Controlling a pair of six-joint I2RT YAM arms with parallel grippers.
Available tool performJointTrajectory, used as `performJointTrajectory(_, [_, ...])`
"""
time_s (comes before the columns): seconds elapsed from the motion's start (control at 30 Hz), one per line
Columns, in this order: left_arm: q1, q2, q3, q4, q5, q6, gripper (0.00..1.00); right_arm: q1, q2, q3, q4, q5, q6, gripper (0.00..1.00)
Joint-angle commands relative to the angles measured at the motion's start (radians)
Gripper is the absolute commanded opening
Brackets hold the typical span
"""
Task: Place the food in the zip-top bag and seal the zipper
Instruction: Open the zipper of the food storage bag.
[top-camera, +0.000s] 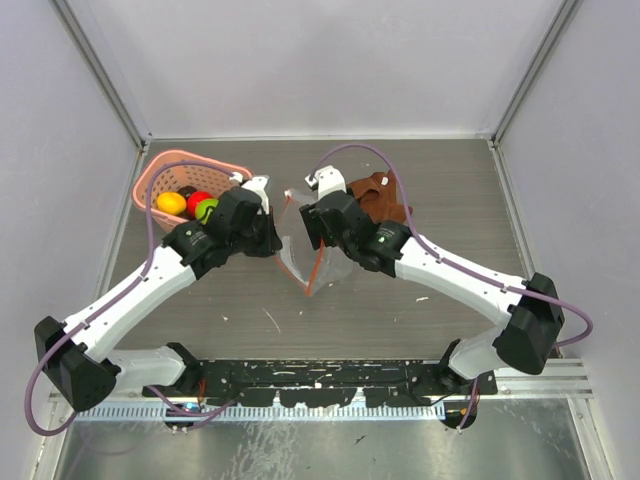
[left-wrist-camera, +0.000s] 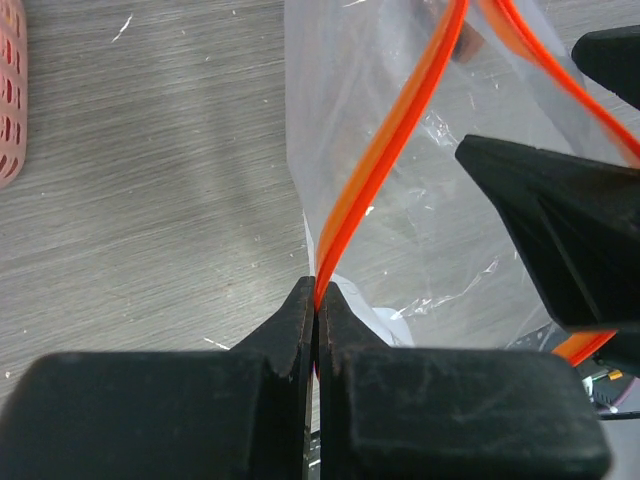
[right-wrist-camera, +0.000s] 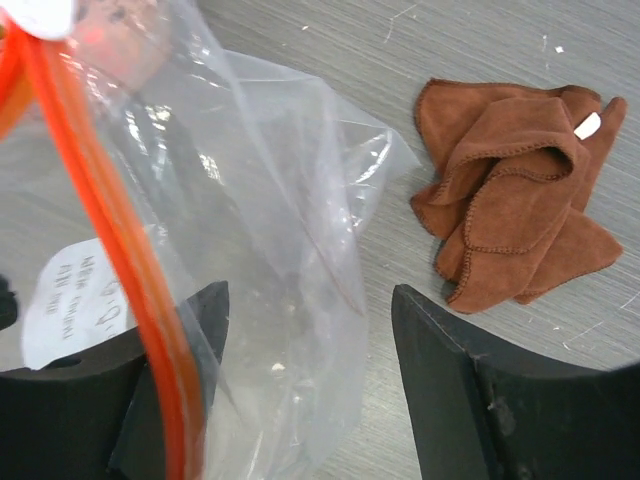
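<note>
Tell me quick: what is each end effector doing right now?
Left end effector: closed, pinching the zipper.
Right end effector: open, the zip-top bag loose between its jaws.

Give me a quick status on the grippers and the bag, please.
Left gripper shut on the zipper. Right gripper open, jaws astride the zip-top bag. Food in the pink basket. Brown cloth beside the bag.

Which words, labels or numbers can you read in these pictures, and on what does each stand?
White sticker on the zip-top bag: handwritten lines, too blurred to read.
White tag on the brown cloth: too small to show any print.
No other text shows.
</note>
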Motion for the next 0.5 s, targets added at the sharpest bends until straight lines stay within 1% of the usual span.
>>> performJointTrajectory(0.0, [0.001,-0.005,0.051,0.063,0.030,-0.030,0.00,0.018,-0.053,0.084,-0.051,-0.069,0.032,0.73])
performJointTrajectory(0.1, [0.001,-0.006,0.048,0.074,0.029,-0.044,0.00,0.035,-0.056,0.103,-0.079,-0.071,0.040,0.75])
performJointTrajectory(0.3, [0.001,0.005,0.067,0.055,0.013,-0.052,0.00,0.051,-0.057,0.145,-0.171,-0.038,0.080,0.75])
performJointTrajectory(0.47, [0.001,-0.002,0.069,0.052,-0.011,-0.064,0.00,0.062,-0.067,0.167,-0.262,-0.003,0.119,0.72])
